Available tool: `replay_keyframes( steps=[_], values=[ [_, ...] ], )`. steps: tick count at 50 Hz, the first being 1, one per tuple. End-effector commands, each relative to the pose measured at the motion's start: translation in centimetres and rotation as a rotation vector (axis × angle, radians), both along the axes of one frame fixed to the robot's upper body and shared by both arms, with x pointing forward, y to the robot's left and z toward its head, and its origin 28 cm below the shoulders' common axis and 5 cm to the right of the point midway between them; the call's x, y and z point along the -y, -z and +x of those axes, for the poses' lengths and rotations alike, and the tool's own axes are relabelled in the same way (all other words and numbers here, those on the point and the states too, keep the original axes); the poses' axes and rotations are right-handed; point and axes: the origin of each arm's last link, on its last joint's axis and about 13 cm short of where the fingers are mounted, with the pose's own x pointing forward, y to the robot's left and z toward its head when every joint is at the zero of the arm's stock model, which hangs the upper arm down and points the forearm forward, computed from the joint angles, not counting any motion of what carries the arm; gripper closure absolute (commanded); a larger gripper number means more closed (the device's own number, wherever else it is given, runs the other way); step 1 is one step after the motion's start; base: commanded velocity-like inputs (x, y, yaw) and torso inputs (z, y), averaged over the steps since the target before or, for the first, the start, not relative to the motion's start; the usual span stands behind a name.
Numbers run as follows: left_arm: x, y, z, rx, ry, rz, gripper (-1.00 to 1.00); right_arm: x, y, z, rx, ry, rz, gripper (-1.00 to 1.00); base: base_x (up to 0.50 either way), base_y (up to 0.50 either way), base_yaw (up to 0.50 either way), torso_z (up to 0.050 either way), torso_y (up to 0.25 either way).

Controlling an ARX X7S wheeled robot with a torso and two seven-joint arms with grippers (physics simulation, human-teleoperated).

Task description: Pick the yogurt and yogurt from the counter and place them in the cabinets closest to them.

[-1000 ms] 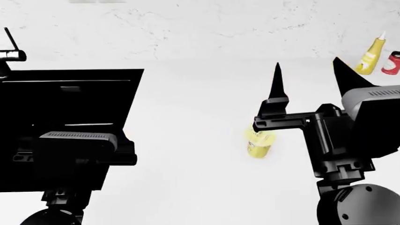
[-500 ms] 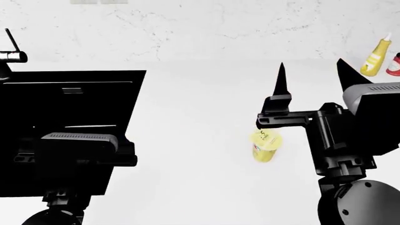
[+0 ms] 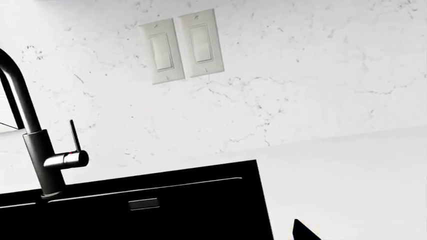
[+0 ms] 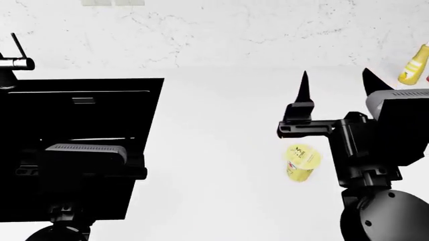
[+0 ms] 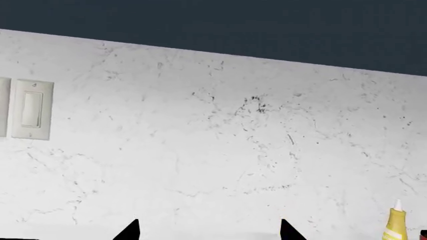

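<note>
Nothing placed yet, I judge; the yellow yogurt [image 4: 301,162] stands on the tabletop [image 4: 214,150] under my right gripper [image 4: 335,83], fingers apart, empty; left fingers' state unreadable; second yogurt unseen.

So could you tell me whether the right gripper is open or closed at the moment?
Open. In the head view the right gripper shows two pointed fingertips standing wide apart with nothing between them; the yellow yogurt sits on the counter below.

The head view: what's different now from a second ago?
The whole view has shifted: the yellow yogurt cup now shows lower and further right, clear of the right gripper, and the squeeze bottle nears the edge. The right gripper stays open and empty.
</note>
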Motion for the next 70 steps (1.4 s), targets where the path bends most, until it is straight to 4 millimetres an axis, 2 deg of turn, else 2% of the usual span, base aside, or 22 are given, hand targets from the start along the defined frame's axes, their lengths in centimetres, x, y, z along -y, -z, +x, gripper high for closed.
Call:
replay_keyframes(
  steps=[1,7,11,26,30,70],
  values=[
    [0.0,0.1,-0.1,-0.002,0.0,0.0,-1.0,0.4,0.7,1.0,-0.126,0.049,0.03,-1.0,0.0,0.0,0.0,0.0,0.0],
    [0.0,0.0,0.0,-0.001,0.0,-0.001,-1.0,0.8,1.7,2.2,-0.209,0.066,-0.029,-1.0,0.0,0.0,0.0,0.0,0.0],
    [0.0,0.0,0.0,0.001,-0.001,-0.003,-1.0,1.2,2.6,2.7,-0.247,0.082,-0.005,-1.0,0.0,0.0,0.0,0.0,0.0],
    [0.1,0.1,0.2,-0.004,0.01,-0.003,-1.0,1.1,4.6,2.3,-0.336,0.06,0.002,-1.0,0.0,0.0,0.0,0.0,0.0],
    [0.2,0.4,0.3,-0.01,0.013,-0.004,-1.0,0.9,5.7,1.3,-0.344,0.043,0.051,-1.0,0.0,0.0,0.0,0.0,0.0],
    [0.2,0.7,0.2,-0.024,0.014,0.006,-1.0,0.6,7.8,0.4,-0.37,0.015,0.087,-1.0,0.0,0.0,0.0,0.0,0.0]
  ],
)
